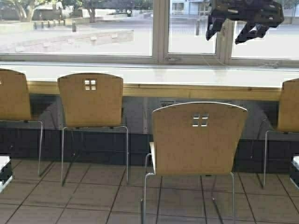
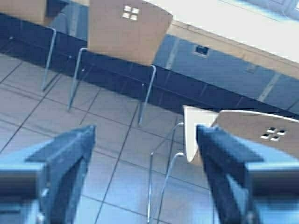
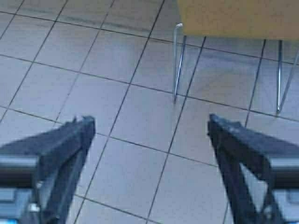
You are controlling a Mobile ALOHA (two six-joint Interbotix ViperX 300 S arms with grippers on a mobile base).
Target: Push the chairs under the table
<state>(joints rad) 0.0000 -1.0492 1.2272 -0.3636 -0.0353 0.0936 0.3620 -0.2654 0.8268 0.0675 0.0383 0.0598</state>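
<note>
Both our grippers, left gripper [image 2: 145,154] and right gripper [image 3: 148,140], hang spread wide, empty, over grey floor tiles [image 3: 117,60]. Nearest curved plywood chair [image 1: 198,140] stands clear of the table [image 1: 187,89].

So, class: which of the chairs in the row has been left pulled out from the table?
The chair right of centre; its back stands well clear of the table, while the others sit close against the edge.
</note>
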